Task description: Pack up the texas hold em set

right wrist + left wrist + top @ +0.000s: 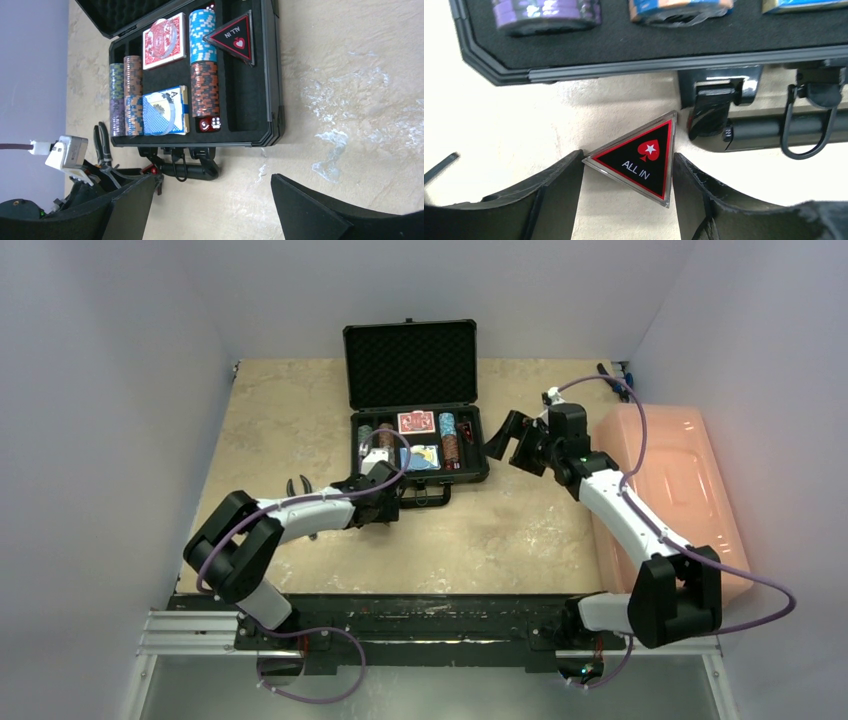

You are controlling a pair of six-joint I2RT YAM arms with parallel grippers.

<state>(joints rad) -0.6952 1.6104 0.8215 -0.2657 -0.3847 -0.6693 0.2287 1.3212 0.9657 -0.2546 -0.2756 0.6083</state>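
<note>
From above, the black briefcase [410,365] stands open at the far middle of the worktop [290,410], its egg-crate foam lid upright. Chip stacks [448,435], a red card deck [416,422] and a blue card deck [425,457] sit in its base. The left gripper [385,502] reaches down just in front of the case, by the handle. The right gripper [515,440] hangs just right of the case, jaws spread wide and holding nothing. A pink bin [680,490] lies along the right edge, and pliers [300,485] lie beside the left arm.

The left wrist view shows a triangular ALL IN marker [644,160], black with a red border, a spade and a clear rim. It lies flat on the worktop just in front of the briefcase wall [649,62] and beside its latch [719,95]. The left gripper [629,156] has its jaws narrowed around the marker. One corner meets the left finger [559,185] and the opposite edge sits right against the other finger. Whether they press it, I cannot tell.

In the right wrist view the briefcase [272,75] appears with its handle at the bottom. A second ALL IN marker [232,37] lies tilted inside it, against the light blue chip stack [202,35]. Both decks, more chip stacks and red dice [210,123] fill the foam slots. The right gripper [212,179] is well apart from the case, its fingers wide.
</note>
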